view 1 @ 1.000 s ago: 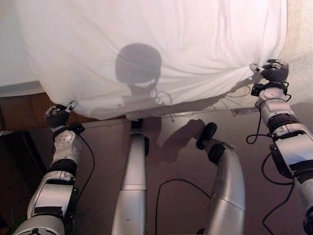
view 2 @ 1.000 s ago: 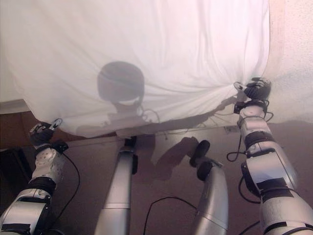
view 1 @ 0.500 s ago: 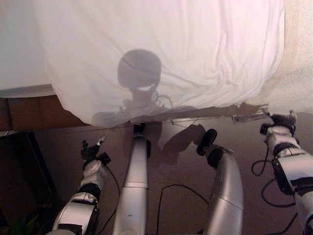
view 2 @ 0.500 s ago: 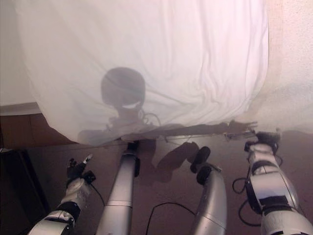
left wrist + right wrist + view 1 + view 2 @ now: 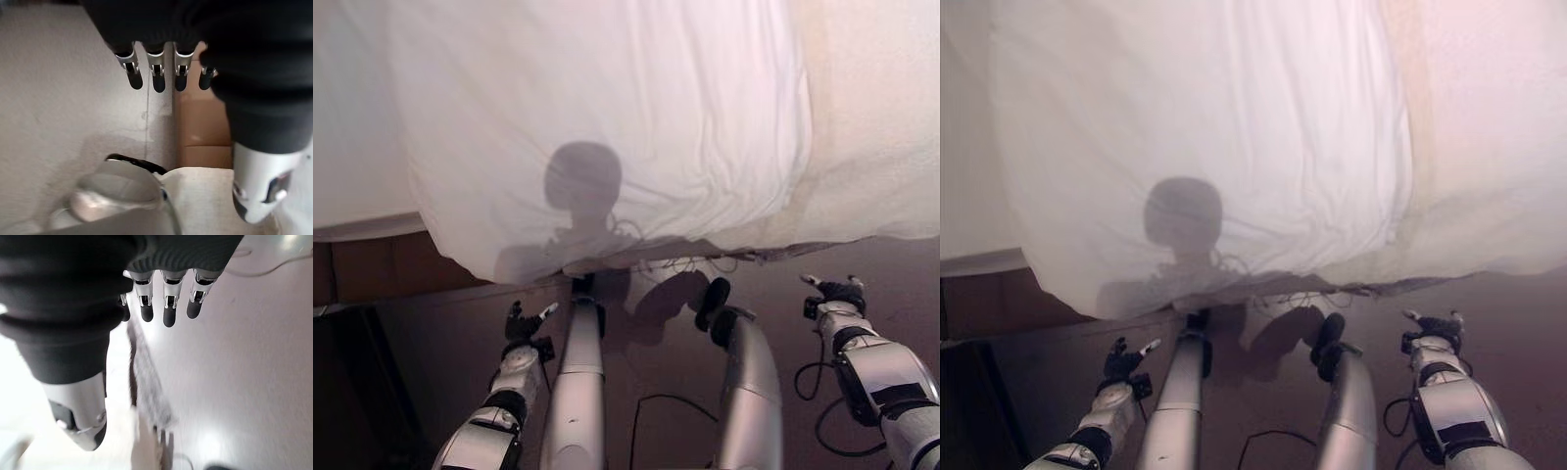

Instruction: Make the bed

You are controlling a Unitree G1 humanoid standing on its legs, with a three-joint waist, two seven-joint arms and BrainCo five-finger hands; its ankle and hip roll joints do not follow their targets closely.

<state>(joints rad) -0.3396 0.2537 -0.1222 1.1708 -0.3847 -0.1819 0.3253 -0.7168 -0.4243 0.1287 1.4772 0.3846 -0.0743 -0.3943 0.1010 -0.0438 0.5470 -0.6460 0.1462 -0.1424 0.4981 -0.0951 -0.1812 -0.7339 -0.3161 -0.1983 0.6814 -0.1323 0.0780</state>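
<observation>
Left hand [image 5: 524, 324] and right hand [image 5: 834, 292] hang low, fingers released, below the white sheet [image 5: 607, 127].

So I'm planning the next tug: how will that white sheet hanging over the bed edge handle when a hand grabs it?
The white sheet will probably be floppy: it drapes over the bed edge in soft folds. It looks thin and light, so a pinch should lift it. Its wrinkled hem suggests that it bunches rather than slides flat. Both the left hand and the right hand are open below it.
</observation>
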